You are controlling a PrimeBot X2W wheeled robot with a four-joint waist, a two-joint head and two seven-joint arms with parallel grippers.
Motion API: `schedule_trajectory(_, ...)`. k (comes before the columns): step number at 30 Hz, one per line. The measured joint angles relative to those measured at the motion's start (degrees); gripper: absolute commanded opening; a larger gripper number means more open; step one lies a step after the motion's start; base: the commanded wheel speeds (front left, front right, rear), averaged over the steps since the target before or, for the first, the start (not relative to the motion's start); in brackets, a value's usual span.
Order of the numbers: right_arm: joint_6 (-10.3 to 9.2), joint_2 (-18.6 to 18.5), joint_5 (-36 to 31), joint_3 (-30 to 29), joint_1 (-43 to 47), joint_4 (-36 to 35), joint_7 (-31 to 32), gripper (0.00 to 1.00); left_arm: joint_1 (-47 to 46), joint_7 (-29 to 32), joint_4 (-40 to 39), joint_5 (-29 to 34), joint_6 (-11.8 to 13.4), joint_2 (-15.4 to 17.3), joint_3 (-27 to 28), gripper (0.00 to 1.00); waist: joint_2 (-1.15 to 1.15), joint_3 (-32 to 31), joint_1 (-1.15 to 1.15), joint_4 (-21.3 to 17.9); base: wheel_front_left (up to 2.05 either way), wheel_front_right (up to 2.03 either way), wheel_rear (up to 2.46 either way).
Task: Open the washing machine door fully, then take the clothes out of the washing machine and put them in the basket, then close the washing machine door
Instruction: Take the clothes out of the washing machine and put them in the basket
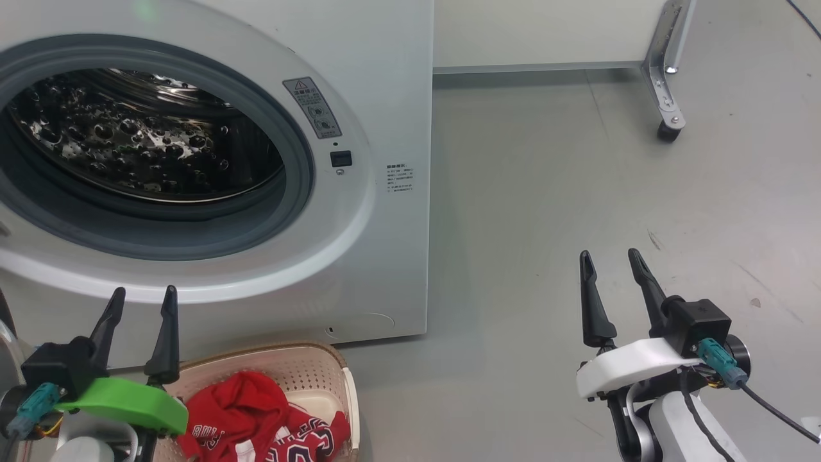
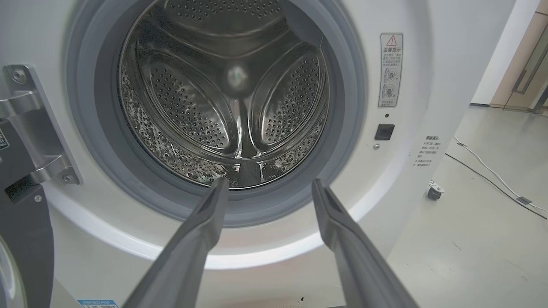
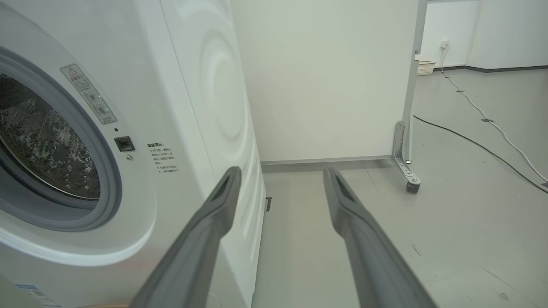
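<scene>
Clothes (image 1: 247, 410) heaped in basket (image 1: 308, 369) just beside left gripper (image 1: 144, 292), its jaws wide and empty, washing machine (image 1: 385, 96) drum hole ahead, right gripper (image 1: 609, 254) wide, empty, above floor (image 1: 545, 192)

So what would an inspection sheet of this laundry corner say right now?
Surface: grey floor, scuffed in places.
Job's things: washing machine, no clothes to be seen in its drum; washing machine door open at the left; red clothes lying in the basket at the machine's foot.
Clutter: a small pale basket-like thing by the far wall.
Grippers: left gripper open, holding nothing, in front of the machine; right gripper open, holding nothing, over the floor.
Cables: a white cable and a dark cable across the floor.
Surroundings: white partition on a castor leg.
</scene>
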Motion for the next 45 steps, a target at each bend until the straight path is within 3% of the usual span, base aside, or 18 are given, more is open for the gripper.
schedule_trajectory(11,0.51,-0.1,-1.9,-0.1,0.6,-0.4,0.0,1.00,6.1,0.0,-6.8,5.4,1.7,-1.4,4.3,1.00,0.00,-1.5,0.00,-0.1,0.00,0.00,0.00)
schedule_trajectory(20,0.71,-0.1,-2.2,-0.7,1.6,-0.4,0.0,1.00,9.4,0.0,-9.5,7.5,1.7,-3.8,6.1,1.00,0.00,-1.7,0.00,-0.5,0.00,0.00,0.00)
schedule_trajectory(45,1.25,-0.1,-2.9,-1.1,1.6,-0.4,0.0,1.00,11.9,0.0,-13.2,11.1,0.6,-6.8,8.9,1.00,0.00,-1.3,0.00,-0.8,0.00,0.00,0.00)
